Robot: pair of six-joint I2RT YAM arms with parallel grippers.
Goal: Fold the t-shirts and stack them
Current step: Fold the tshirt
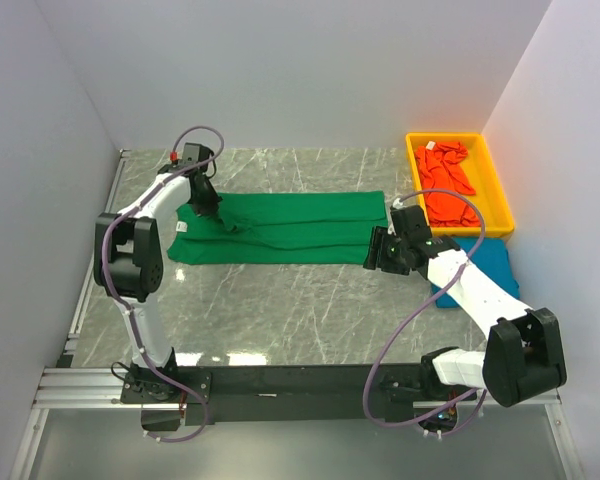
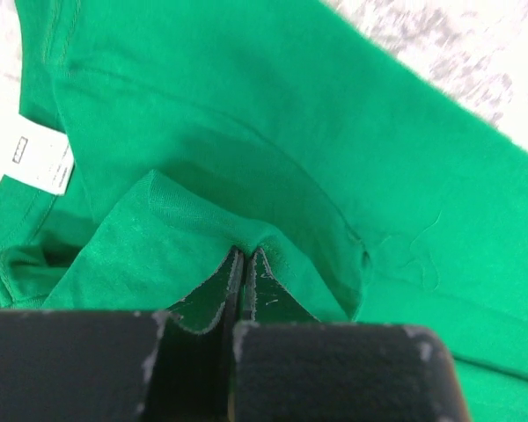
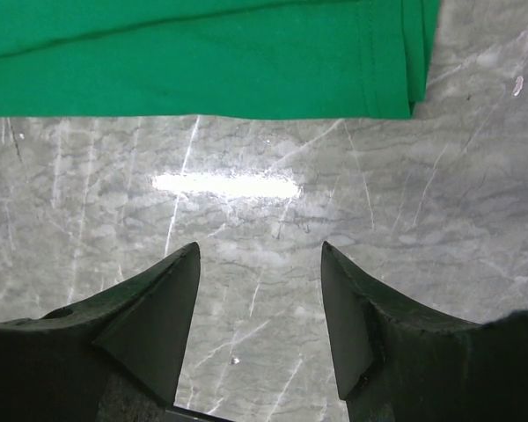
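Green t-shirt (image 1: 290, 228) folded lengthwise, flat, orange-red t-shirt (image 1: 448, 185) crumpled in yellow bin (image 1: 494, 180), blue t-shirt (image 1: 492, 258) beside it

Our L gripper (image 2: 246, 255) clamped, R gripper (image 3: 260, 251) open.
L arm (image 1: 145, 250) bends at the elbow & reaches fwd, jaws shut on a pinch of the green tee (image 2: 334, 132); R arm (image 1: 470, 285) stretches low toward our left, jaws apart, nothing btwn them.

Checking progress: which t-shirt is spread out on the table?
The green t-shirt, stretched out mid-table; the orange-red one is bunched in the yellow bin, the blue one partly under the right arm.
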